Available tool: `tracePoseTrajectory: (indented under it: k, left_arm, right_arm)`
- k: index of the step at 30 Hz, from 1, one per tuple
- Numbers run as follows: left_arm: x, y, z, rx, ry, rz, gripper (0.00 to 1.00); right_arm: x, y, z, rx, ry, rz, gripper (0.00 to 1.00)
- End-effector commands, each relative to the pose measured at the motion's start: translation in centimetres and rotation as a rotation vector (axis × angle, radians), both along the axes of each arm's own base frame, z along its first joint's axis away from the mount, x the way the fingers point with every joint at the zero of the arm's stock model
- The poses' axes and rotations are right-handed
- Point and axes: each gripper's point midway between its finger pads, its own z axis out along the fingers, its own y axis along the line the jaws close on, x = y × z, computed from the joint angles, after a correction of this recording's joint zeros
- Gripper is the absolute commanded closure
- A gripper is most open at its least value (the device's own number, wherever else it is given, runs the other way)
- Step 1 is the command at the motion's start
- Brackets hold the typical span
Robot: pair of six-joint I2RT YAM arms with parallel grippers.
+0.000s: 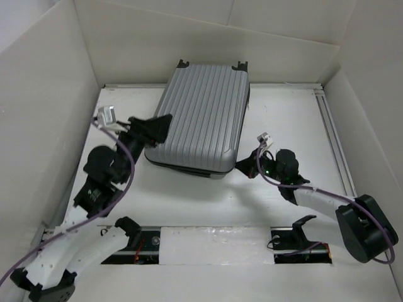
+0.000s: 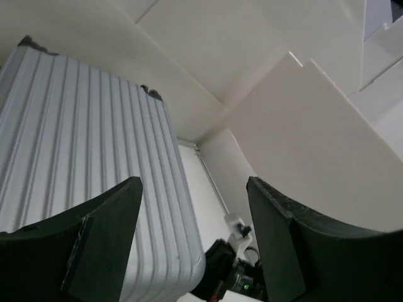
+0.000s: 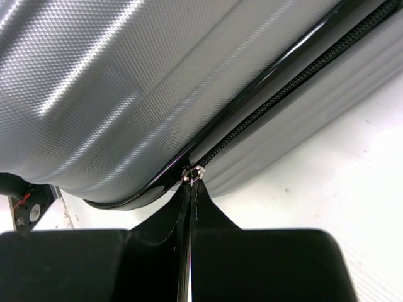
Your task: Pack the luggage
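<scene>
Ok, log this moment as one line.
silver ribbed suitcase: closed, lying flat | left gripper: open, at suitcase's left side | right gripper: shut on zipper pull, near-right corner

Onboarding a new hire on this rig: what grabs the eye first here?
The big silver suitcase lies closed and flat on the white table. At its near right corner the right gripper is pinched on the zipper pull. The left gripper hangs open by the near left corner.

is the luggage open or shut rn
Shut: the luggage lies flat, both shells together. The right gripper pinches the zipper pull; whether it is zipped all round, cannot tell.
</scene>
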Motion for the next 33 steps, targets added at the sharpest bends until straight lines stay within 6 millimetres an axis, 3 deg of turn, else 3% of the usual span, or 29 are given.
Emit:
tracePoseTrajectory:
  k: [1,2,4,6,7,8,9,12,13,15,19,20,23,25,26,28,29,30,32,33]
  left_arm:
    - [-0.3,-0.1,-9.3,0.001,0.138,0.011,0.36]
    - [-0.5,0.0,-13.5,0.017,0.193,0.013,0.36]
    - [-0.8,1.0,-15.9,0.029,0.229,0.052,0.36]
    - [-0.8,2.8,-20.7,0.105,0.344,0.150,0.35]
    - [-0.9,2.9,-21.7,0.105,0.363,0.153,0.32]
    - [-0.7,2.7,-21.7,0.082,0.350,0.152,0.31]
    - [-0.9,2.1,-22.3,0.073,0.345,0.113,0.29]
    - [-0.7,0.8,-21.2,0.047,0.334,0.062,0.27]
    - [-0.9,-0.1,-20.0,0.035,0.323,0.012,0.27]
    - [-1.7,-1.4,-19.7,0.028,0.323,-0.073,0.31]
    - [-4.2,-4.0,-22.0,-0.045,0.322,-0.269,0.38]
    - [-4.7,-4.2,-24.4,-0.024,0.366,-0.291,0.40]
    - [-4.4,-4.1,-27.1,-0.004,0.402,-0.270,0.40]
    - [-4.2,-4.2,-26.7,0.016,0.362,-0.238,0.40]
    - [-5.1,-5.4,-27.2,0.051,0.361,-0.266,0.40]
    - [-4.4,-5.9,-26.3,0.081,0.334,-0.191,0.40]
    - [-5.5,-7.5,-27.2,0.128,0.351,-0.221,0.40]
    - [-4.8,-7.8,-25.8,0.121,0.324,-0.170,0.40]
    - [-4.6,-8.5,-26.7,0.143,0.346,-0.167,0.39]
    - [-4.4,-9.0,-26.0,0.107,0.329,-0.170,0.39]
  right_arm:
    - [1.1,-0.4,6.3,0.081,-0.214,-0.015,1.00]
    - [1.4,-0.6,6.0,0.057,-0.197,-0.028,1.00]
    - [2.2,-1.7,6.6,0.058,-0.207,-0.060,1.00]
    - [2.3,-2.6,6.8,0.059,-0.209,-0.063,1.00]
    - [2.6,-3.1,7.2,0.058,-0.212,-0.081,1.00]
    - [2.6,-3.6,8.2,0.063,-0.231,-0.088,1.00]
    - [2.6,-4.3,7.8,0.051,-0.203,-0.109,1.00]
    - [2.6,-6.6,9.6,0.055,-0.240,-0.171,1.00]
    - [2.4,-7.1,9.5,0.050,-0.229,-0.184,1.00]
    - [1.6,-7.3,10.2,0.054,-0.242,-0.184,1.00]
    - [0.4,-6.4,8.3,0.054,-0.170,-0.158,1.00]
    - [0.0,-5.8,7.9,0.052,-0.161,-0.142,1.00]
    - [0.3,-6.0,6.4,0.027,-0.113,-0.185,1.00]
    - [0.6,-6.1,6.5,0.024,-0.112,-0.200,1.00]
    - [0.5,-6.1,6.6,0.030,-0.105,-0.202,1.00]
    - [1.0,-6.5,7.2,0.028,-0.105,-0.222,1.00]
    - [1.2,-6.7,7.0,0.025,-0.097,-0.231,1.00]
    - [1.1,-6.5,7.4,0.028,-0.099,-0.216,1.00]
    - [0.7,-6.3,7.2,0.022,-0.096,-0.192,1.00]
    - [0.7,-6.3,6.9,0.018,-0.086,-0.192,1.00]
